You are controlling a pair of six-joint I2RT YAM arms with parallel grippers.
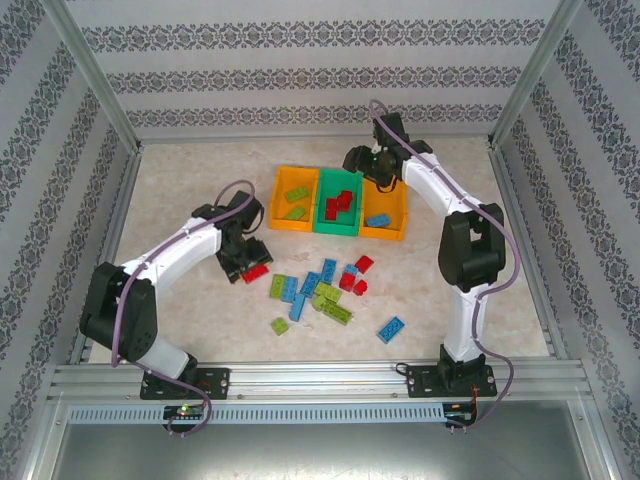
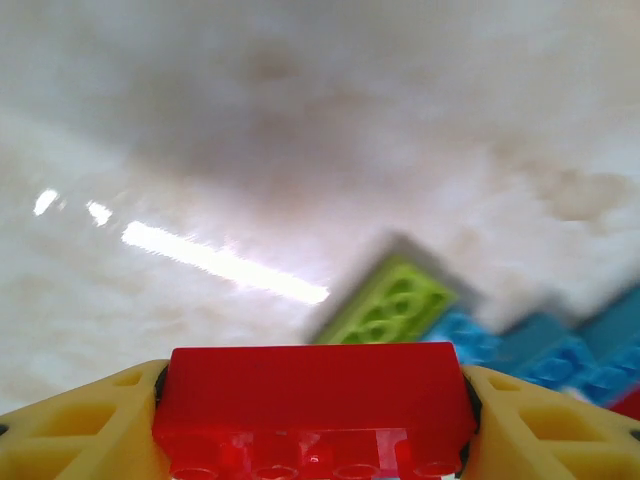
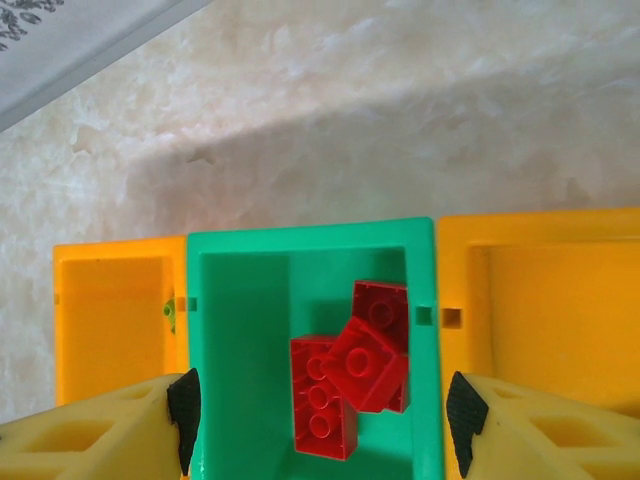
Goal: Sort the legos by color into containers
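1. Left arm (image 1: 170,255): white shells between bulky black joints, a thin purple cable (image 1: 232,186) looping along it
2. Right arm (image 1: 440,195): same white and black build, with its own cable
3. Left gripper (image 2: 315,390): yellow plastic fingers (image 2: 70,435) with moulded hollow pockets
4. Right gripper (image 3: 320,410): matching yellow fingers, black ribbed pads (image 3: 183,410) on the inner faces

Bare tabletop (image 1: 520,310) along the right edge and in the far left corner
Three bins (image 1: 335,230) line the far edge, the right arm (image 1: 440,195) reaching over them; loose bricks (image 1: 320,292) crowd the centre beside the left arm (image 1: 190,245)
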